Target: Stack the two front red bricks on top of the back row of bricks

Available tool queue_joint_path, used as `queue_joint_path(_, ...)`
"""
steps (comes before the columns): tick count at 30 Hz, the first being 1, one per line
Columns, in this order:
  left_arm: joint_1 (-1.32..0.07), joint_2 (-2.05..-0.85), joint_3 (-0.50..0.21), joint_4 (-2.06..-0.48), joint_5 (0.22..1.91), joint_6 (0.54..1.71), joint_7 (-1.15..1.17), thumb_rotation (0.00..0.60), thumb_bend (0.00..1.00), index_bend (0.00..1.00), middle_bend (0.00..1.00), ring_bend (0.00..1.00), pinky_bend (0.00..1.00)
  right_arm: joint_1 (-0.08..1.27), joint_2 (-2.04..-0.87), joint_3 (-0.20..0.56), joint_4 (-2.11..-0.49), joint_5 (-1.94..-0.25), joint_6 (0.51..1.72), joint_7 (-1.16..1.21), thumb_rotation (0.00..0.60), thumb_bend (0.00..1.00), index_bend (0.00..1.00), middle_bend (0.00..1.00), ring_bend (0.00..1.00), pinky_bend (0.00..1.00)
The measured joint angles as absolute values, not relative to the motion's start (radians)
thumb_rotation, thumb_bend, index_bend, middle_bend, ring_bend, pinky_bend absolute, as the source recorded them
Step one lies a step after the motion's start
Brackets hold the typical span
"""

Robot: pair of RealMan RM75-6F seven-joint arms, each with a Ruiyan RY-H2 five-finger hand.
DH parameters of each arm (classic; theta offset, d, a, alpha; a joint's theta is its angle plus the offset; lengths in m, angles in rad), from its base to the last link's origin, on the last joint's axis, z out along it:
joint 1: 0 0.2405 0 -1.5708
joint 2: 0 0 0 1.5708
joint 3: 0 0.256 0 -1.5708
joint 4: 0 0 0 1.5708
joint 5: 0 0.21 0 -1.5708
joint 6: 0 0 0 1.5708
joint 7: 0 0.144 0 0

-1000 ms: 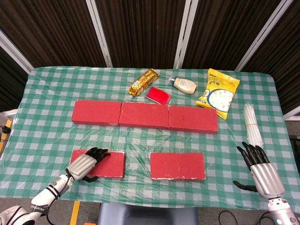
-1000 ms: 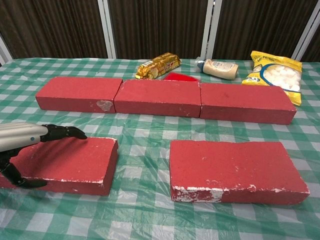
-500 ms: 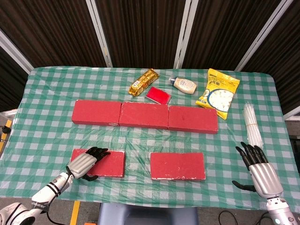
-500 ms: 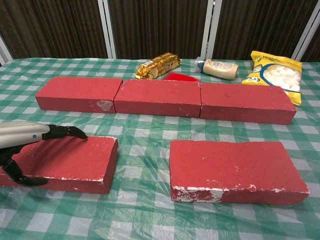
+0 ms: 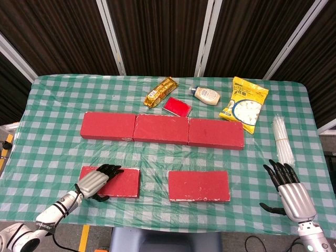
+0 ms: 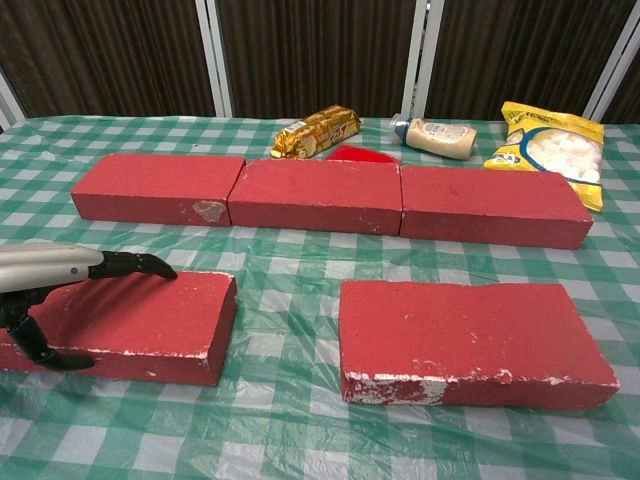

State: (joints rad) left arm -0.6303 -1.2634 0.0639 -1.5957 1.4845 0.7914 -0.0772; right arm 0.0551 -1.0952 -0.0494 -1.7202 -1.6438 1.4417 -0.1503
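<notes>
The left hand (image 5: 94, 182) is still lying over the left front brick (image 5: 118, 182), fingers (image 6: 135, 265) draped across its top and thumb hooked on its near face, grasping it; since a second ago the hand has moved a little away from the table's near edge and the brick is sitting slightly higher in the chest view. The right hand (image 5: 290, 194) is staying released, fingers spread, over the cloth (image 5: 58, 131) near the right edge, shifted very slightly left. The right front brick (image 5: 199, 186) is lying untouched, well apart from both hands. The back row (image 5: 162, 129) of three bricks is sitting end to end, unchanged. Behind it are lying a gold packet (image 5: 161, 92), a red pack (image 5: 176, 106), a bottle (image 5: 206, 95) and a yellow bag (image 5: 244, 103); their print is too small to read. White sticks (image 5: 281, 138) are lying at the right.
</notes>
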Motion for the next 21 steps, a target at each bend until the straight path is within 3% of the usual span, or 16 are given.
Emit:
queue_joint_path(3,-0.635,-1.264,0.064,-1.593,1.477,0.782,-0.086,0.600,0.28,0.00,0.02,0.08,0.03,0.055,-1.095,-0.050,-1.720,-1.643,1.441,-0.150,0.463,0.04,0.00,0.00,0.00,0.00)
queue_joint_path(7,-0.637,-1.267,0.062,-1.584,1.477,0.786,-0.101,0.600,0.30,0.00,0.15,0.16,0.12,0.055,-1.095,-0.050,-1.720,-1.644,1.441,-0.151,0.463,0.04,0.00,0.00,0.00,0.00)
queue_joint_path(12,-0.636,-1.273,0.064,-1.569,1.490,0.800,-0.115,0.600,0.32,0.00,0.31,0.30,0.37,0.056,-1.095,-0.050,-1.720,-1.642,1.440,-0.152,0.463,0.04,0.00,0.00,0.00,0.00)
queue_joint_path(15,-0.637,-1.278,0.065,-1.560,1.493,0.801,-0.122,0.600,0.33,0.00,0.36,0.37,0.47,0.055,-1.095,-0.051,-1.720,-1.644,1.441,-0.153,0.462,0.04,0.00,0.00,0.00,0.00)
queue_joint_path(21,-0.636,-1.280,0.065,-1.553,1.505,0.819,-0.140,0.600,0.34,0.00,0.45,0.46,0.56,0.055,-1.094,-0.052,-1.720,-1.643,1.441,-0.150,0.462,0.04,0.00,0.00,0.00,0.00)
